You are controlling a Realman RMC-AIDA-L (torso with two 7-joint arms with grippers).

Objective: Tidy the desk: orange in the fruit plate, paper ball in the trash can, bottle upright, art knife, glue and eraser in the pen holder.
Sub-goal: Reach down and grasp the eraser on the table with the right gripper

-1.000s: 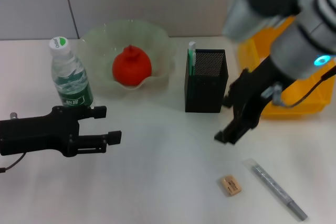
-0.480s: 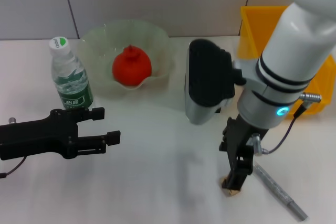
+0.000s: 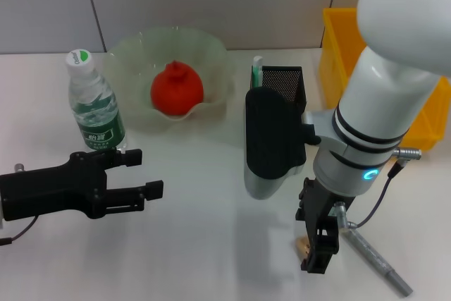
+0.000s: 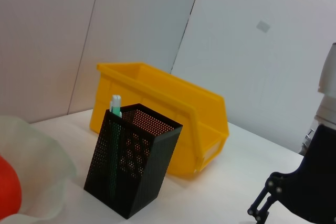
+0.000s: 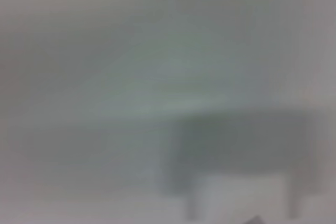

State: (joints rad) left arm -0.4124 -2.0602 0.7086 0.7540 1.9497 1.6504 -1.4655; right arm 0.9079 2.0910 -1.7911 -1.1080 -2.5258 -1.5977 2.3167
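The right gripper's (image 3: 315, 255) fingers point down over the eraser (image 3: 301, 246) on the table (image 3: 204, 244); they are spread wide. The left gripper (image 3: 141, 173) hovers near the bottle (image 3: 95, 103), fingers parted and empty.

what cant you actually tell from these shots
- Small tan eraser, head view: mostly covered by the right gripper; it is not gripped.
- Right wrist view: all blur, nothing identifiable.
- Yellow plastic bin: inside hidden by the right arm in head view, by its wall in left wrist view.
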